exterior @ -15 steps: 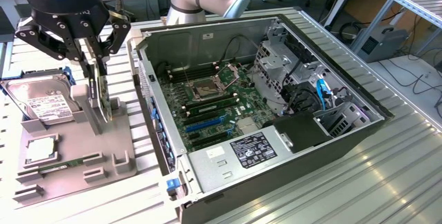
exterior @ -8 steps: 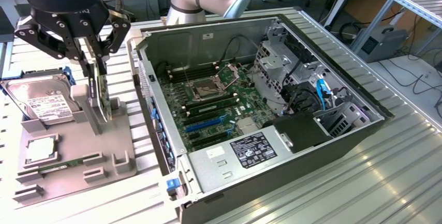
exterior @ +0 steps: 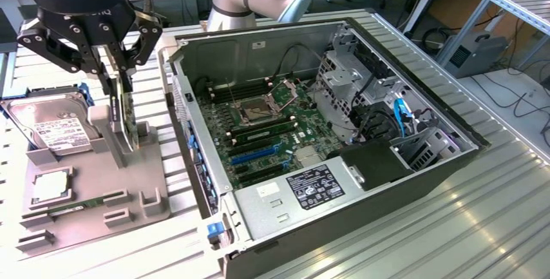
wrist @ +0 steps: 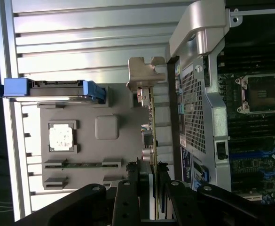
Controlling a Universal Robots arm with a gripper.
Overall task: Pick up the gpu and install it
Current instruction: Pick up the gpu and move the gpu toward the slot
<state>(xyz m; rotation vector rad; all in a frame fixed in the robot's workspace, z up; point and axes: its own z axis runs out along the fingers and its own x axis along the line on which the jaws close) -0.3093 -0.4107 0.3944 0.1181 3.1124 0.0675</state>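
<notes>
Two fingers (wrist: 129,188) of the gripper (exterior: 120,89) look clamped on the gpu (exterior: 131,131), one on each face, near its top edge. The gpu stands on edge in the grey holder (exterior: 129,192) at the exterior view's left, beside the open case (exterior: 369,208). I judge the pick-up in hand, with the card not yet raised. Lifting calls for a straight pull clear of the holder.
</notes>
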